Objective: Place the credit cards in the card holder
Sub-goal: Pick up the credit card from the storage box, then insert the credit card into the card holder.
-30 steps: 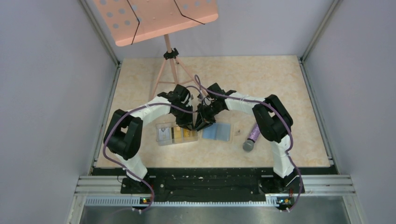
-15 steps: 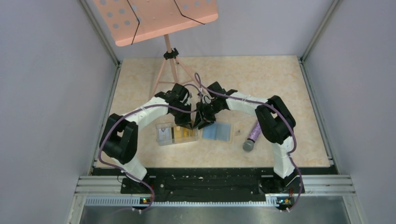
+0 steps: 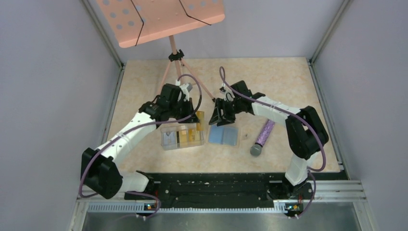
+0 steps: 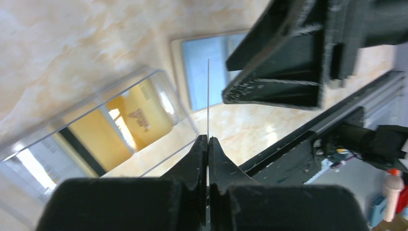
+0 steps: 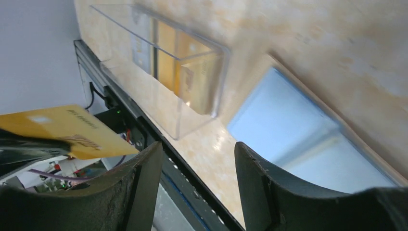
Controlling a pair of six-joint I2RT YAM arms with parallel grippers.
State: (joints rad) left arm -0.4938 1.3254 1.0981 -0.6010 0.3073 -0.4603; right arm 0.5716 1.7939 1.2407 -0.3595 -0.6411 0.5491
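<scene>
My left gripper (image 3: 196, 117) (image 4: 208, 139) is shut on a gold-yellow credit card (image 3: 200, 118), seen edge-on as a thin line (image 4: 208, 96) in the left wrist view and flat at the left (image 5: 62, 132) of the right wrist view. It hangs above the right end of a clear box. The card holder (image 3: 223, 135) (image 4: 204, 72) (image 5: 298, 139) lies open on the table, light blue side up. My right gripper (image 3: 218, 118) (image 5: 197, 147) stands open and empty just above the holder's far left edge, a short gap from the card.
The clear plastic box (image 3: 182, 137) (image 4: 96, 130) (image 5: 163, 57) left of the holder contains more cards, gold and white. A purple microphone (image 3: 262, 137) lies right of the holder. A pink music stand (image 3: 161, 19) stands at the back, its legs behind the grippers.
The two grippers were together over the box's right end. My left gripper has shut on the gold card, the right has opened, and both have drawn apart and back.
</scene>
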